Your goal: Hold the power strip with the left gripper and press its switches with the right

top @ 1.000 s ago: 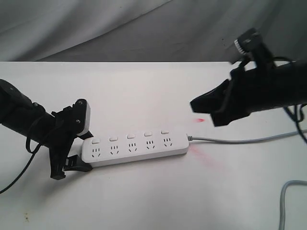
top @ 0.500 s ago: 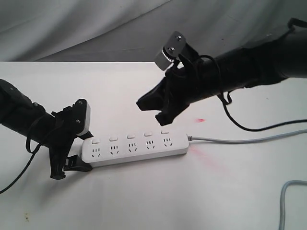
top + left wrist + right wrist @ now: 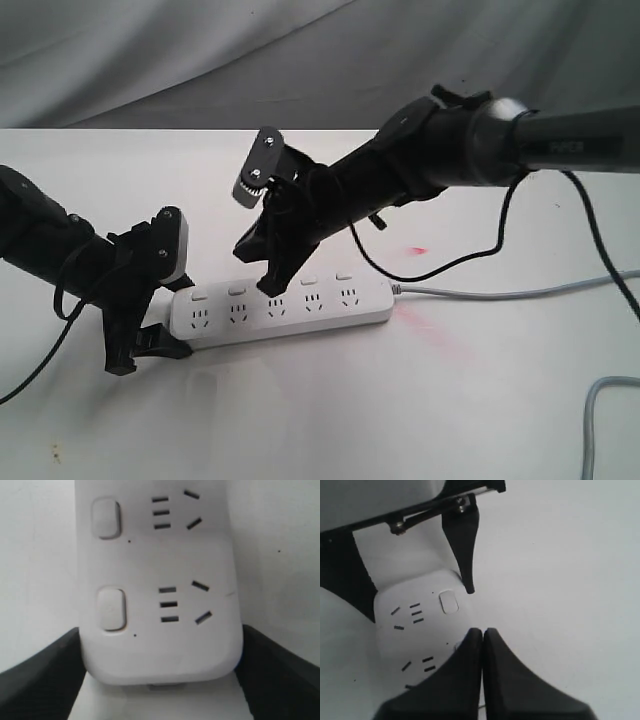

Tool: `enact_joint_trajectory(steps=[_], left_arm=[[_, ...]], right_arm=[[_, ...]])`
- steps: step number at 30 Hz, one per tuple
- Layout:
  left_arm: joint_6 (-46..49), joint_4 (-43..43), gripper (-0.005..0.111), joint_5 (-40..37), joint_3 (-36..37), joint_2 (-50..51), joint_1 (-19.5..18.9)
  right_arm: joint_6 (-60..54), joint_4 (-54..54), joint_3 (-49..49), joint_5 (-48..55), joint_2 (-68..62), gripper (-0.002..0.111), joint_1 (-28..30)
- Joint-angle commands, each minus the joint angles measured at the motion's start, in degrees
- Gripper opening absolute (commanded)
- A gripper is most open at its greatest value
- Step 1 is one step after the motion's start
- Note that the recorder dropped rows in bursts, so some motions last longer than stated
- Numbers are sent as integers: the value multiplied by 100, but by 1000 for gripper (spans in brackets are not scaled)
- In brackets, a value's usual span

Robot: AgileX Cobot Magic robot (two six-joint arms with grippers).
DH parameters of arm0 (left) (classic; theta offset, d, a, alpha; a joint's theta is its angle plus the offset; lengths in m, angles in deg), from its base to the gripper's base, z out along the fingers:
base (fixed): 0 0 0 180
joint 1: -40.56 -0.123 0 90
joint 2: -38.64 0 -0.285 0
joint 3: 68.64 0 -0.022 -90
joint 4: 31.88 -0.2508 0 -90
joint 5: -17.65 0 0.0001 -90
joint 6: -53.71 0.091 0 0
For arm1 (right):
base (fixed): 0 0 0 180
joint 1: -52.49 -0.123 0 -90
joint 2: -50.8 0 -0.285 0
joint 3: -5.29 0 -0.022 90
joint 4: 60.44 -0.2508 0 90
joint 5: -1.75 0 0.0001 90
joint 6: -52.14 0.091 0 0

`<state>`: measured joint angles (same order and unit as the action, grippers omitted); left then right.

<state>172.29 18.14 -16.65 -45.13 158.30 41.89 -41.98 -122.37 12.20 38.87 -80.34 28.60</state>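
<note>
The white power strip (image 3: 285, 308) lies flat on the white table, its switches (image 3: 237, 289) in a row along the far side. My left gripper (image 3: 135, 345) is closed on the strip's left end, and its black fingers (image 3: 40, 680) press both sides of the power strip (image 3: 160, 630). My right gripper (image 3: 270, 285) is shut and points down over the switch row near the middle, hiding one switch. From the right wrist, my right gripper (image 3: 482, 632) hovers by the strip's edge, near the second switch from the left end. Contact cannot be judged.
The strip's grey cord (image 3: 520, 293) runs off to the right, and another grey cable (image 3: 592, 420) curls at the front right corner. Red smudges (image 3: 428, 328) mark the table beside the strip's right end. A grey cloth (image 3: 200, 60) hangs behind the table.
My right arm has swept from the far right leftward and down, its shut gripper now over the switch row. The left gripper and the strip have not moved.
</note>
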Motion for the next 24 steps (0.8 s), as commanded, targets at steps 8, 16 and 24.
enact_joint_trajectory(steps=[8, 16, 24], left_arm=[[139, -302, 54, 112, 9, 37, 25], [139, -302, 54, 112, 9, 37, 25], [139, -302, 54, 112, 9, 37, 25]], right_arm=[[-718, -1143, 32, -373, -303, 26, -237], [-1647, -1887, 36, -258, -341, 32, -300], [-1864, -2098, 64, -258, -504, 32, -383]])
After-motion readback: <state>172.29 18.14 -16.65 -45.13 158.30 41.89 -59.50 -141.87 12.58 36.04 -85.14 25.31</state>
